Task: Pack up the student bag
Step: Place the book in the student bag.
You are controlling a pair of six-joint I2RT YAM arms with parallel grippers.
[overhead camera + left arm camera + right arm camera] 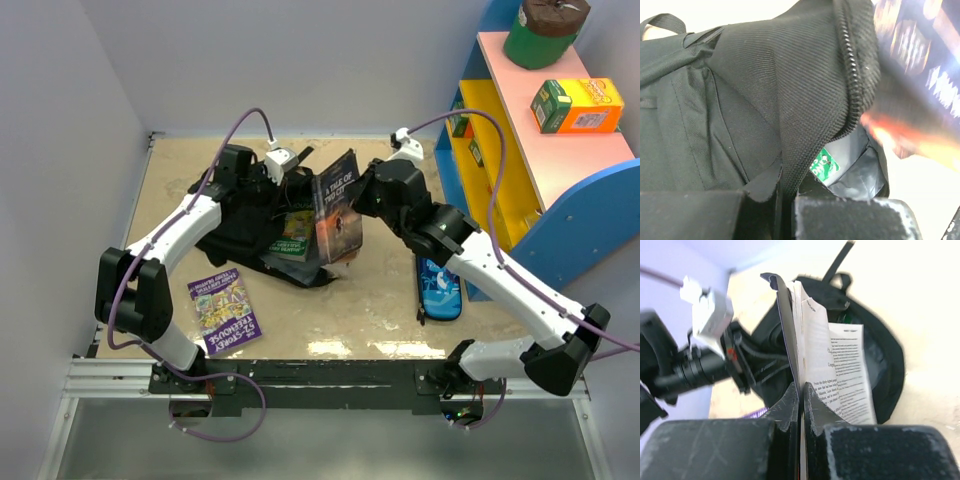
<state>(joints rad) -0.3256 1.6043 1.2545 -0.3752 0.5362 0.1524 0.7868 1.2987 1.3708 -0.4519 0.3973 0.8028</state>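
The student bag (238, 228) is a black backpack lying left of the table's middle, its mouth held up. My left gripper (287, 178) is shut on the bag's zippered rim (812, 125); grey lining and a green book (824, 164) show inside. That green book (292, 240) also peeks out of the opening from above. My right gripper (356, 203) is shut on a dark paperback (337, 205), gripping its cover (786, 330) with the white pages (840, 365) fanned open. The paperback hangs tilted right over the bag's mouth (885, 360).
A purple book (225, 310) lies flat at the front left. A blue pencil case (438, 290) sits on the table under the right arm. A coloured shelf (520, 130) at the right holds a carton (577, 106) and a green tub (544, 32).
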